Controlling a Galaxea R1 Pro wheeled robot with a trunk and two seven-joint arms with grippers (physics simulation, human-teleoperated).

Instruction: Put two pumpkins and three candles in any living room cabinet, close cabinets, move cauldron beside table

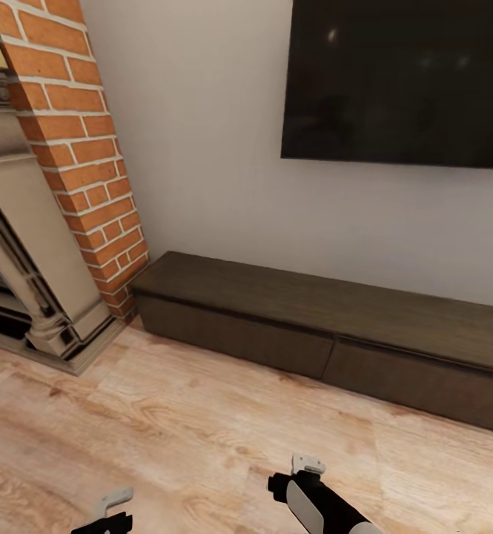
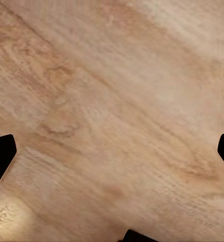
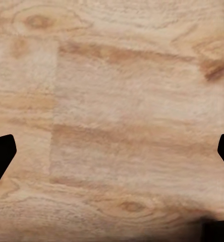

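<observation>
The long low dark-brown cabinet [image 1: 328,326] stands against the white wall, and both of its handle-less drawer fronts are closed. Nothing lies on its top. The pumpkins, candles, cauldron and table are out of view. My left arm's end [image 1: 111,508] and right arm's end [image 1: 307,475] hang low over the wooden floor, well short of the cabinet. In the left wrist view my left gripper [image 2: 112,156] is open over bare floorboards, its dark fingertips [image 2: 1,154] far apart. In the right wrist view my right gripper [image 3: 112,156] is likewise open, with nothing between its fingertips [image 3: 1,156].
A red brick chimney [image 1: 83,148] and a beige fireplace surround [image 1: 31,245] stand left of the cabinet. A large black TV screen [image 1: 402,78] hangs on the wall above it. Light wood floor [image 1: 187,437] stretches between me and the cabinet.
</observation>
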